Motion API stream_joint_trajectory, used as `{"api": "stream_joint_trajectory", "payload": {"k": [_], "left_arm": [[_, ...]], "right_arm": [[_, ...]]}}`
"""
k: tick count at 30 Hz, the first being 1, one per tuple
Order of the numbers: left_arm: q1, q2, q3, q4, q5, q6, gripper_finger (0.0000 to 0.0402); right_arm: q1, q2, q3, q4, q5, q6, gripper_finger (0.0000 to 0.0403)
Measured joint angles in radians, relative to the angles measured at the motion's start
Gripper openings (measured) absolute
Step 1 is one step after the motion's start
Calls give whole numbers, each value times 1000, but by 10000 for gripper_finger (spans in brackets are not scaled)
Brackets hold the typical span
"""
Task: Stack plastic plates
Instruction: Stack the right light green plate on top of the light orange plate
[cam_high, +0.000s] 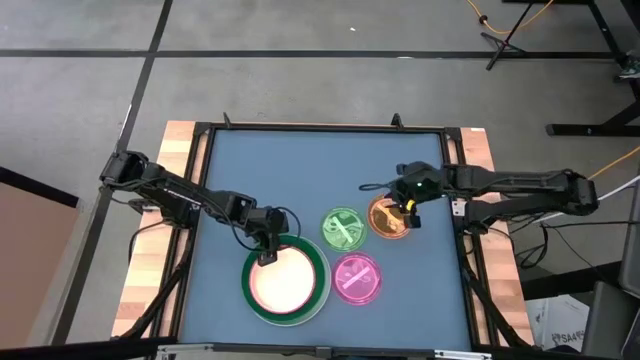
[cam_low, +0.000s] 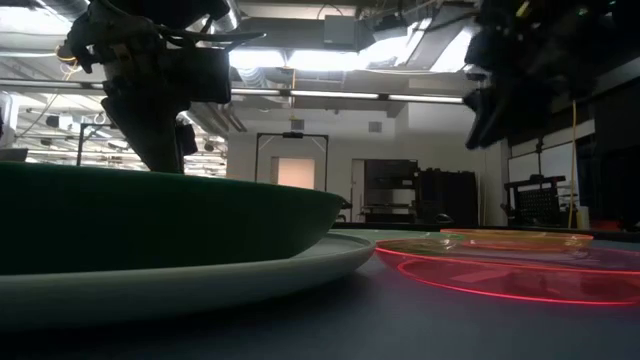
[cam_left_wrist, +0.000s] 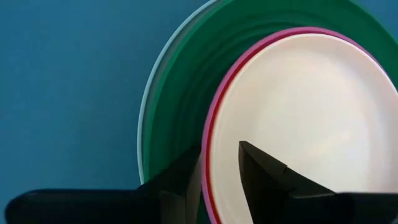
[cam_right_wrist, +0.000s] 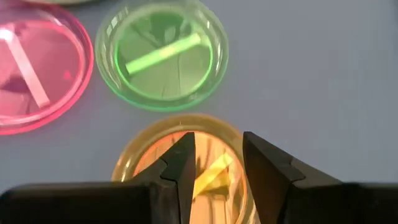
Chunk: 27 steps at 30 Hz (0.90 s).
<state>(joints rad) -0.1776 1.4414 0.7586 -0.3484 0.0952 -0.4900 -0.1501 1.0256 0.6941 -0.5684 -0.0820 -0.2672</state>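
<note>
A stack (cam_high: 286, 282) sits at the near middle of the table: a large white plate (cam_low: 250, 275) at the bottom, then a dark green plate (cam_left_wrist: 180, 81), a pink plate (cam_left_wrist: 219, 106) and a cream plate (cam_left_wrist: 311, 106) on top. My left gripper (cam_high: 268, 250) is open, low at the stack's far-left rim, one finger over the cream plate and one outside the pink rim. Small translucent green (cam_right_wrist: 163, 55), pink (cam_right_wrist: 34, 68) and orange (cam_right_wrist: 214, 168) plates lie flat on the table to the right. My right gripper (cam_high: 408, 212) is open and hangs above the orange plate's right rim. My left gripper comes from above with one finger (cam_left_wrist: 267, 177) over the cream plate's inside and the other (cam_left_wrist: 177, 183) on the outer side of the pink rim (cam_left_wrist: 209, 155). I cannot tell whether either finger touches the rims. The plates lie flat in the stack.
The blue table top (cam_high: 300, 170) has bare room across its far half and left side. A black frame (cam_high: 200, 180) and wooden boards (cam_high: 160, 250) border it. Cables run along the right edge (cam_high: 470, 215).
</note>
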Motion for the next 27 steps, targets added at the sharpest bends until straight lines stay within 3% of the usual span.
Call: {"api": "stream_joint_trajectory", "payload": {"k": [15, 27], "left_arm": [[0, 0, 0, 0, -2, 1, 98], [0, 0, 0, 3, -1, 1, 98]], "right_arm": [[0, 304, 0, -9, 27, 0, 124], [0, 499, 5, 11, 173, -2, 124]]}}
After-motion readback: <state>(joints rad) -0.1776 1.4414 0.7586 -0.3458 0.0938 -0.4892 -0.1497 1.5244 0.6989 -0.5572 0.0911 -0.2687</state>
